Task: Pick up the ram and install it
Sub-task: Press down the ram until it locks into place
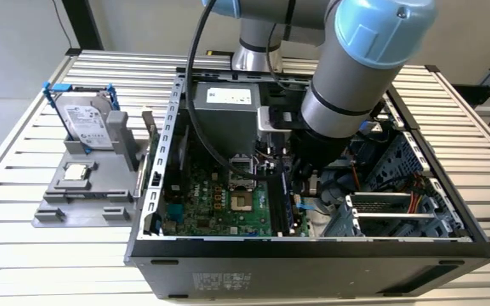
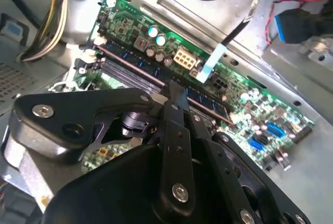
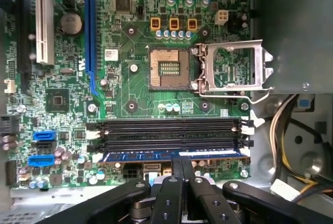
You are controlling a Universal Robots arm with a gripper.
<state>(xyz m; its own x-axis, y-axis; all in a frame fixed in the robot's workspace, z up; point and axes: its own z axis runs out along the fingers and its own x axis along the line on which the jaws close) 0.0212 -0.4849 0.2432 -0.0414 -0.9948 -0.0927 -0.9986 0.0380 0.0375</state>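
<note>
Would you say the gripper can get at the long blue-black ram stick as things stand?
Probably yes: the gripper is already right at the blue-black ram stick, which lies along the motherboard's outermost black slot, with nothing between them.

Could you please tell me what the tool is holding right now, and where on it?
The tool grips the ram near the middle of its long edge, at a slot.

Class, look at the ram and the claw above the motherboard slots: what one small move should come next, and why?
Probably a short, straight press down. In the first wrist view the ram lies along the slot nearest the claw, whose fingers are closed on its edge; the other black slots are empty. Whether the ram is fully seated cannot be told.
</note>
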